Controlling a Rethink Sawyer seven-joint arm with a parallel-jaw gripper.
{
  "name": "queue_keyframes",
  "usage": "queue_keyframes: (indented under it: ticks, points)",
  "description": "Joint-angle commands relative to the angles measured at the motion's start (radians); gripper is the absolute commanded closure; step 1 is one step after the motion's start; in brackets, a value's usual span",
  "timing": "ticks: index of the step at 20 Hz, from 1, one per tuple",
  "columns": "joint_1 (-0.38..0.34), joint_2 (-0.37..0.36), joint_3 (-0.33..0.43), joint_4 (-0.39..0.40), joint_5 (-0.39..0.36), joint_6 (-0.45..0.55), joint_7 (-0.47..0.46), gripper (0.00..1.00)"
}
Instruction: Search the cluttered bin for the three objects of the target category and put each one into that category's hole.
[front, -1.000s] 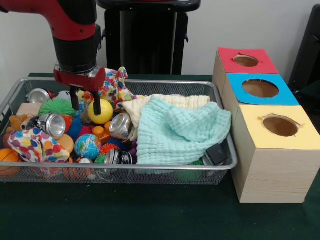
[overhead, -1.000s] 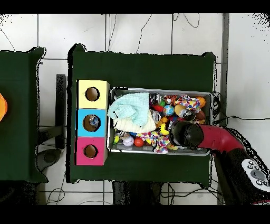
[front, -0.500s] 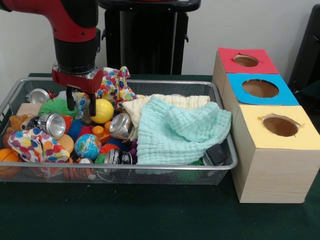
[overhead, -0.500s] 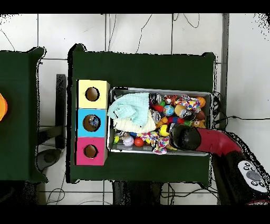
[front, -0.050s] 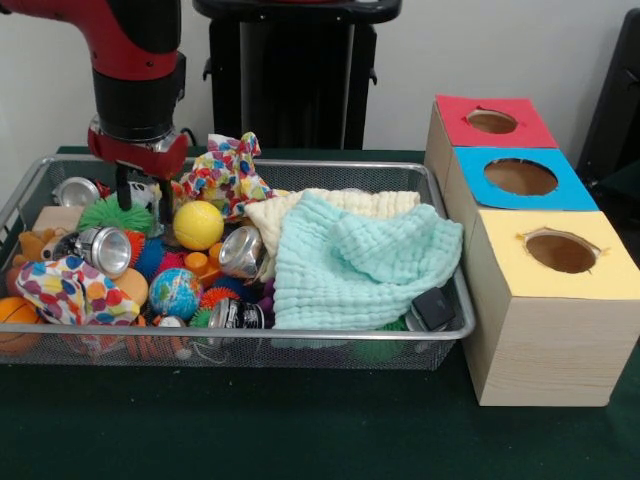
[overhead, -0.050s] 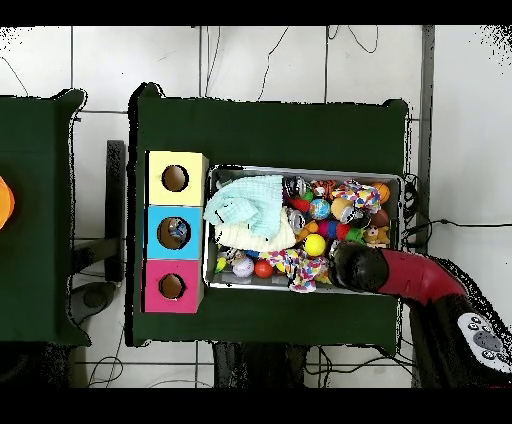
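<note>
A dark green cloth-covered tabletop (front, -0.050s: 300, 440) is seen carrying a silver wire-mesh bin (front, -0.050s: 300, 345) and, at the bin's 3 o'clock in the front view, a row of three pale wooden boxes with round holes, topped yellow (front, -0.050s: 560, 252), blue (front, -0.050s: 520, 177) and red (front, -0.050s: 492, 121) from nearest to farthest. The red and black robot arm (front, -0.050s: 135, 60) is brought down over the far left part of the bin. A mint green muslin cloth (front, -0.050s: 355, 262) is spread over the bin's right half, with a cream knitted cloth (front, -0.050s: 300, 208) lying partly beneath it at 12 o'clock. A polka-dot-printed cloth is propped against the far rim, just beside the arm. The black-fingered pincer (front, -0.050s: 141, 200) is held with its fingers wide apart and nothing visibly clamped between them, above a green spiky ball (front, -0.050s: 112, 212). A plain yellow ball (front, -0.050s: 198, 224) lies free at the pincer's 3 o'clock, and a blue and green globe ball (front, -0.050s: 175, 292) sits at the yellow ball's 6 o'clock. A crushed silver can (front, -0.050s: 240, 250) rests against the mint cloth's left edge.
</note>
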Motion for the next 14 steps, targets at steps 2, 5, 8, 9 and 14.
queue_keyframes:
  ticks: [2, 5, 8, 9, 14]
  points:
    - [0.015, 0.036, -0.006, 0.016, 0.031, 0.003, 0.100, 0.00]
    - [0.018, 0.048, -0.007, 0.027, 0.033, -0.018, 0.109, 0.00]
    - [0.018, 0.065, 0.002, 0.041, 0.037, -0.046, 0.118, 0.00]
    - [0.019, 0.070, 0.005, 0.044, 0.036, -0.052, 0.117, 0.00]
    - [0.004, 0.097, 0.048, 0.078, 0.017, -0.127, 0.092, 0.00]
